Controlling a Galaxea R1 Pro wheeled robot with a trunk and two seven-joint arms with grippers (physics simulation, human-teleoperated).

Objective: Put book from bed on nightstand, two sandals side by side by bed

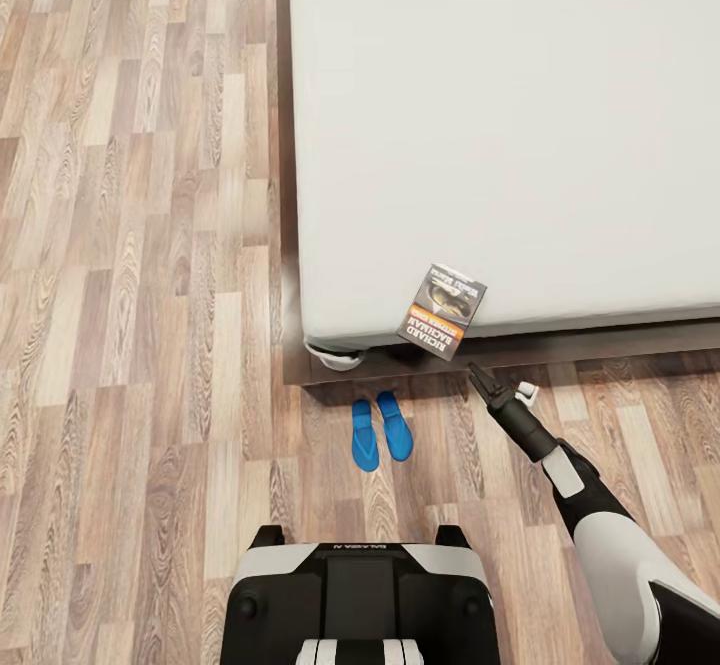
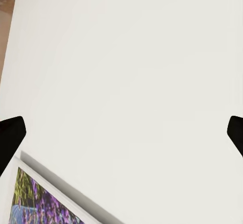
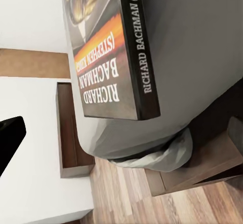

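The book (image 1: 442,312), dark-covered with an orange band, lies on the bed (image 1: 520,125) at the near edge of the mattress, and one corner hangs over the dark frame. My right gripper (image 1: 478,373) hovers just below that corner and points up at it, open with nothing between its fingers. The right wrist view has the book (image 3: 109,47) close up, with one fingertip (image 3: 10,138) at the edge. The two sandals (image 1: 380,431), bright blue, lie side by side on the floor near the bed's corner. My left gripper (image 2: 121,133) is open, facing a white wall.
Wood-plank floor (image 1: 130,295) runs along the bed's left side and in front of it. My base (image 1: 360,605) stands just behind the sandals. A bunched pale sheet (image 1: 335,355) sticks out at the bed corner. A lavender picture (image 2: 40,204) hangs on the wall. A dark-brown wooden box (image 3: 68,133) stands past the mattress; I cannot tell whether it is the nightstand.
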